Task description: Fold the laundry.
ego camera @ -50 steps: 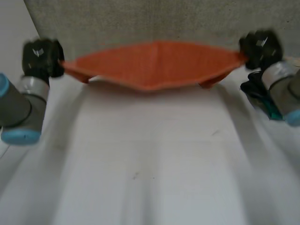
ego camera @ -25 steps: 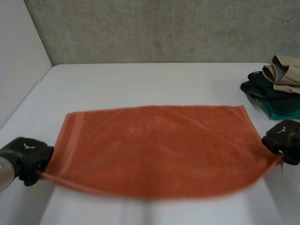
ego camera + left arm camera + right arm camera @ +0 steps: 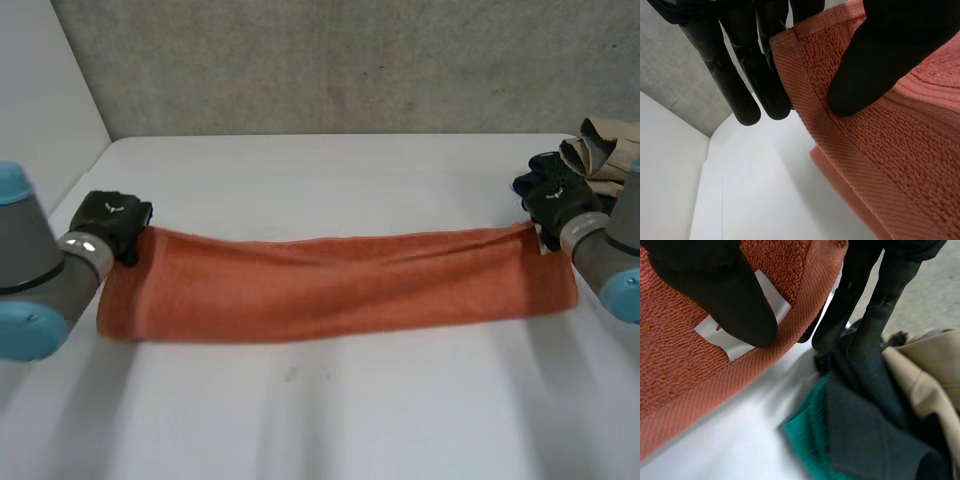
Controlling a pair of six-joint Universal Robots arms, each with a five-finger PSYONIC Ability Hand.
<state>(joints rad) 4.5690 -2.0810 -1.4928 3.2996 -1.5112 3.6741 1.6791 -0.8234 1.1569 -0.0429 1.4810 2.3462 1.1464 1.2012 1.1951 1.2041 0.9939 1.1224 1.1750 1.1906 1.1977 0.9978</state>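
Observation:
An orange towel [image 3: 330,285] lies folded into a long band across the middle of the white table [image 3: 330,410]. My left hand [image 3: 112,222] pinches the towel's far left corner [image 3: 805,55] between thumb and straight fingers. At the opposite end my right hand [image 3: 562,205] pinches the far right corner, its thumb [image 3: 735,300] pressing on the white label [image 3: 740,332] of the towel [image 3: 685,375]. Both held corners sit at the band's far edge, slightly raised off the table.
A pile of clothes lies at the table's right edge beside my right hand: a beige garment [image 3: 610,145], dark garments [image 3: 875,425] and a green one [image 3: 807,437]. A grey wall [image 3: 340,60] closes the back, and a white wall [image 3: 35,110] stands at the left.
Both hands swung the towel toward me, spread it flat, then carried the near edge back over to the far edge. The towel now lies folded in half lengthwise.

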